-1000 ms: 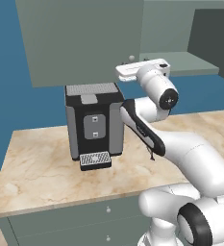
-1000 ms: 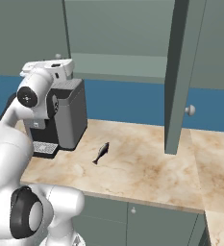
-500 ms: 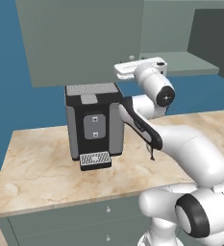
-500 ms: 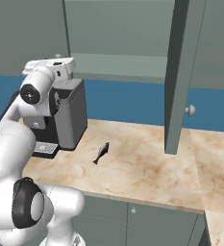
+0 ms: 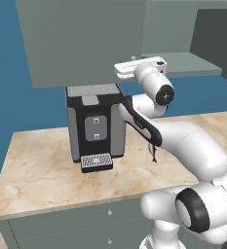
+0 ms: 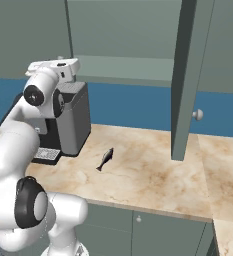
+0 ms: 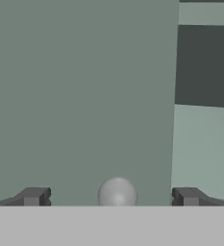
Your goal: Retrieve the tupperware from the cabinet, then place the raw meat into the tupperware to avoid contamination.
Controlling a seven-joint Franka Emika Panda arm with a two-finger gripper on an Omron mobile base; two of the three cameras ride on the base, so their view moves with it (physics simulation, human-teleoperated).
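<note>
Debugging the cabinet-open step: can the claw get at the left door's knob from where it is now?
Probably yes. In the hand view the knob sits between the two fingertips of the open claw, with nothing in between. The left door looks closed; whether the fingers already reach the knob is unclear.

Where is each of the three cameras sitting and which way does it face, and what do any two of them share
Left base view: behind the arm to its left, looking forward and down at the coffee machine on the counter; the white arm rises at lower right.
Right base view: behind to its right, facing the fish and the cabinet's open door; the arm rises at lower left.
Hand view: on the hand, facing a closed cabinet door's knob between the open pincer tips.
Both base views share coffee machine and counter.
</note>
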